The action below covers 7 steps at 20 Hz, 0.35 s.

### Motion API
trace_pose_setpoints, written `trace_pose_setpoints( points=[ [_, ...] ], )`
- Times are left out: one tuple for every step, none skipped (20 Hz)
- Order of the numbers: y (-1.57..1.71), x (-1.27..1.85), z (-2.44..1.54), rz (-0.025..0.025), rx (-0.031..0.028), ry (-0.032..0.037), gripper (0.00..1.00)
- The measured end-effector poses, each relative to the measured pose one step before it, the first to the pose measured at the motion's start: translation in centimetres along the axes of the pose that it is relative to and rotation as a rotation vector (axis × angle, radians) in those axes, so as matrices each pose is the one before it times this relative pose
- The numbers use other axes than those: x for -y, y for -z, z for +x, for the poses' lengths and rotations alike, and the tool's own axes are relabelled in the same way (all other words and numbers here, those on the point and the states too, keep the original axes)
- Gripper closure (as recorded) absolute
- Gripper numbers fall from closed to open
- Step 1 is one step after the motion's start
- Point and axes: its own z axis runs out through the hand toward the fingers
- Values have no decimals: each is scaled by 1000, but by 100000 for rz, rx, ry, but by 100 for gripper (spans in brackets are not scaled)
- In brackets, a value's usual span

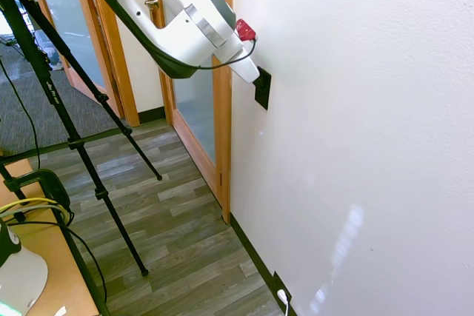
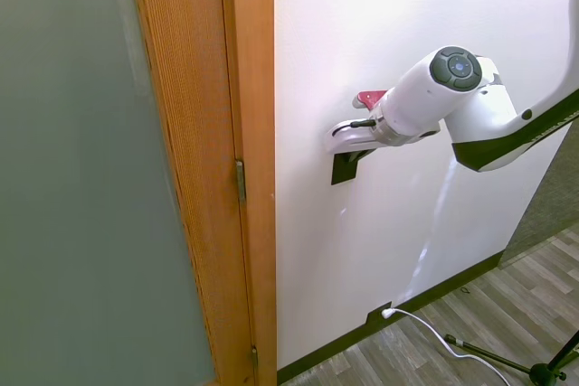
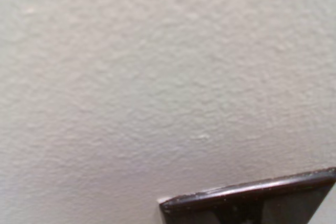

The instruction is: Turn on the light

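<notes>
The light switch point(image 1: 263, 89) is a small black upright plate on the white wall, just right of the wooden door frame. My gripper point(image 1: 257, 78) is pressed up against the plate's top part, with the white hand coming in from the left. From the other side, the hand covers the upper part of the switch point(image 2: 349, 168), and the gripper point(image 2: 341, 148) meets the wall there. The wrist view shows textured wall and the plate's glossy black edge point(image 3: 252, 200) very close. No lamp is in view.
An orange wooden door frame point(image 1: 221, 109) point(image 2: 244, 160) with a glass door stands right beside the switch. Low on the wall sits a black plate with a white plug point(image 1: 281, 292) point(image 2: 384, 314). A wooden desk corner point(image 1: 52, 271) lies at lower left.
</notes>
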Motion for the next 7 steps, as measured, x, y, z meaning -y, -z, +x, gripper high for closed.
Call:
trace_pose_setpoints(
  points=[
    [120, -52, 136, 168, -303, -223, 0],
    [171, -59, 174, 338, -200, -313, 0],
    [195, -127, 242, 342, -270, -283, 0],
    [173, -121, 254, 316, -337, -68, 0],
    [121, -146, 152, 142, -369, 134, 0],
    [90, -119, 45, 182, -410, 166, 0],
    [105, -103, -2, 301, -341, 521, 0]
  ],
)
